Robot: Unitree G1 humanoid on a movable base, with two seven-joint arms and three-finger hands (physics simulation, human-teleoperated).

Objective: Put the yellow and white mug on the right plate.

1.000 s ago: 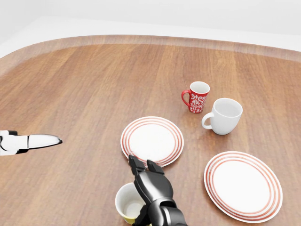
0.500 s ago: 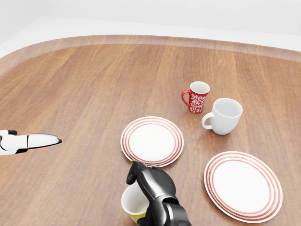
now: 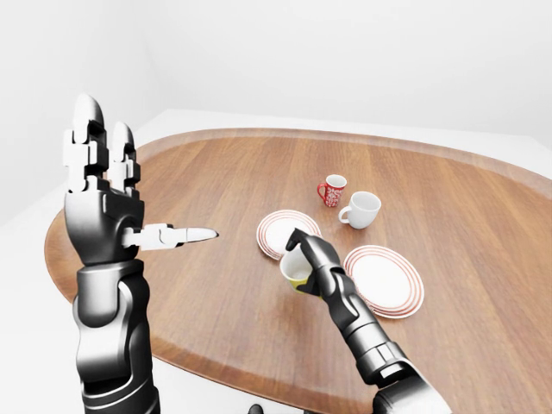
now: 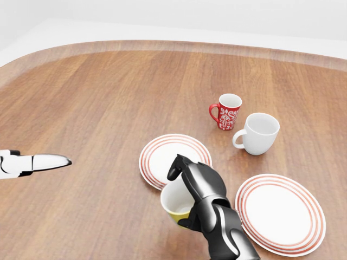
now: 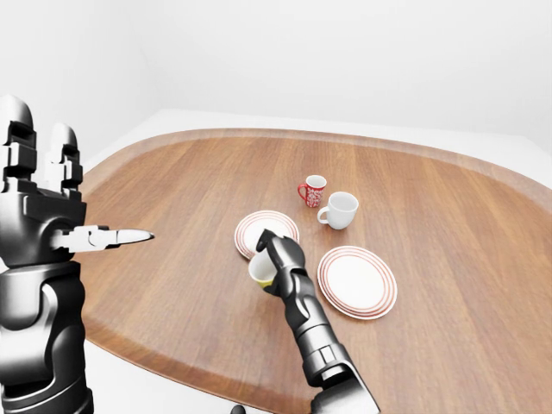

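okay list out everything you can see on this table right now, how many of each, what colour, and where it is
Table: one, brown wood with a rounded edge, fills the head view.
Yellow and white mug: one, white above and yellow below on the outside, held at the bottom centre of the head view, overlapping the left plate's lower edge.
Left plate: one, white with red rings, centre.
Right plate: one, white with red rings, lower right, nothing on it.
Red mug: one, red with white pattern, above the plates.
White mug: one, plain white, just right of the red mug.
Right robot hand: one, dark, fingers closed round the yellow and white mug.
Left robot hand: one, dark grey, raised open at the left of the left-eye view.
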